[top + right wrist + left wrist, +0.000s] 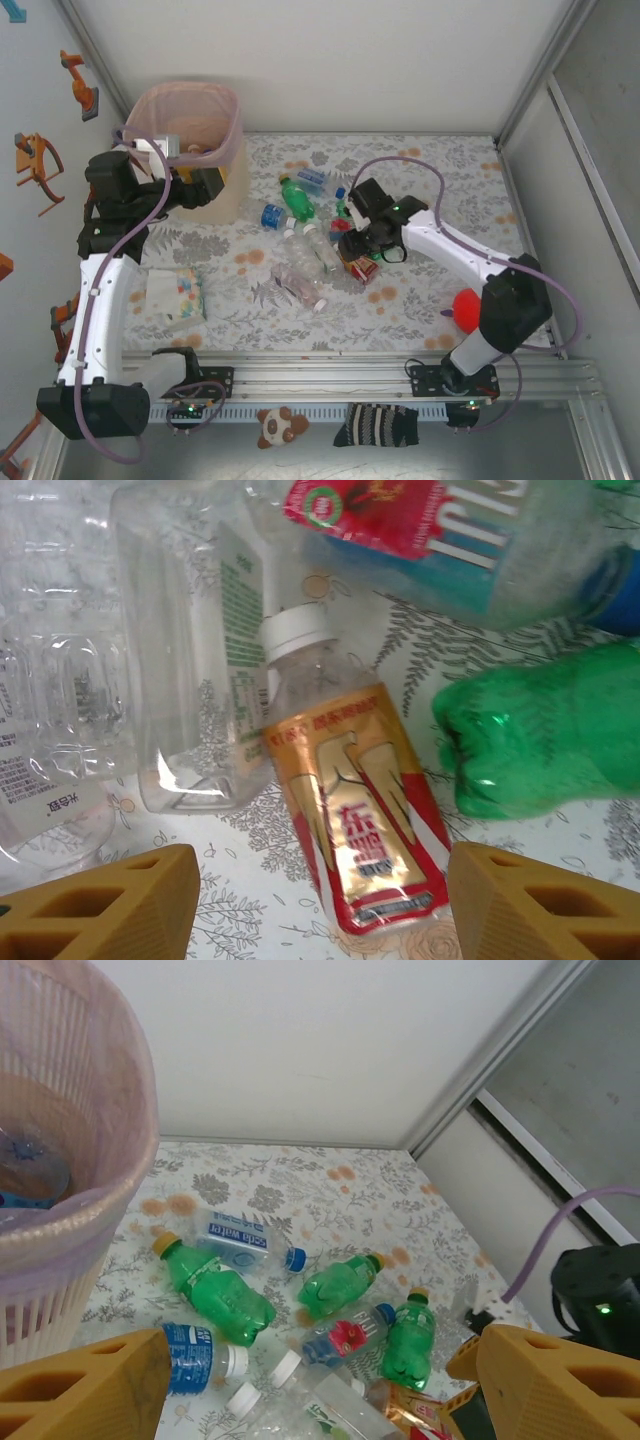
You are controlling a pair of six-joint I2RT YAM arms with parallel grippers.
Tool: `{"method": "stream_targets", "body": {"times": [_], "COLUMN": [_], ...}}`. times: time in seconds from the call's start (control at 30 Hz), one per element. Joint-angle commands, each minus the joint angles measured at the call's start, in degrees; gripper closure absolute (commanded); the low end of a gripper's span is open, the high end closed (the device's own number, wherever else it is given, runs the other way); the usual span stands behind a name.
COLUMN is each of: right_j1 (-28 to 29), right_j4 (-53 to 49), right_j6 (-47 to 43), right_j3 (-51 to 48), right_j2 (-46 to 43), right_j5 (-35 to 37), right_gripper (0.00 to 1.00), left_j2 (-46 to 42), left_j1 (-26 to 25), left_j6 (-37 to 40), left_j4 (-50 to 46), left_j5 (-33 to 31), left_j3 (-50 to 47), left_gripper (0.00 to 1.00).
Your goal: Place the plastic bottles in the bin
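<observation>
right arm stretched forward, wrist down; right gripper (322, 895) jaws parted astride gold-labelled bottle (340, 800), not touching. left arm raised, left gripper (318, 1385) beside bin (100, 1210), wide, empty.

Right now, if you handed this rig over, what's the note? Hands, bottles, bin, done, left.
Left hand: open, empty, beside the tall pale pink translucent bin.
Right hand: open, one finger on either side of the white-capped clear bottle with the gold-and-red label, not gripping it.
Done: at least one bottle with blue on it appears to lie in the bin.
Left: the cluster of clear and green plastic bottles lying mid-table, including the one under the right hand.
</observation>
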Motion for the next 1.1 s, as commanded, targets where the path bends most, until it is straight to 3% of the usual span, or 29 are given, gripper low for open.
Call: {"method": "stream_targets", "body": {"times": [0.0,0.57,1.07], "right_j1": [2.4,5.9,6.0], "right_j4": [-0.8,-1.6,-0.5], "right_j6": [-1.5,-1.2,-1.3], "right_j3": [5.4,20.9,22.8], "right_j2": [3.0,21.8,26.8], "right_j5": [1.6,2.2,3.3], "right_gripper": [0.36,0.43,0.56], "left_j2": [-2.1,-5.0,-5.3], "left_j1": [0.1,0.0,-0.1], "left_j6": [-0.9,-1.1,-1.6], "left_j4": [-0.5,-2.2,-2.3], "left_j5": [0.4,0.2,0.8], "left_j3": [-1.1,-2.6,-2.0], "left_gripper": [0.21,0.21,0.21]}}
